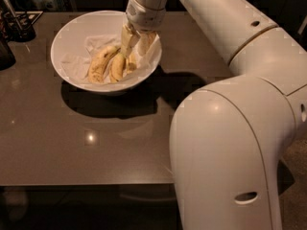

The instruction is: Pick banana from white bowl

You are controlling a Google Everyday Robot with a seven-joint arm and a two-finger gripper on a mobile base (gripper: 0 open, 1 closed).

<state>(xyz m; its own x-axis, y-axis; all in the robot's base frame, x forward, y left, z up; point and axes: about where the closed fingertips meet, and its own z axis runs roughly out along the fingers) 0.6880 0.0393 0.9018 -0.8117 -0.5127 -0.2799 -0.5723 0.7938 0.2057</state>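
The white bowl [72, 30] stands on the dark table at the upper left, lined with white paper. The pale-yellow banana [117, 67] lies in its middle, beside a brown-speckled banana [100, 63] on its left. A short stubby piece [131, 64] lies to its right. My gripper [135, 51] reaches down into the bowl from above, over the right end of the bananas. Its cream fingers [127, 40] stand apart, with the left tip touching the upper end of the pale-yellow banana. Nothing is lifted.
The grey-brown table [96, 143] reaches to a front edge low in view. Dark objects, a holder with utensils [19, 25] and a dark container [5, 51], stand at the far left. My large white arm [230, 143] fills the right side.
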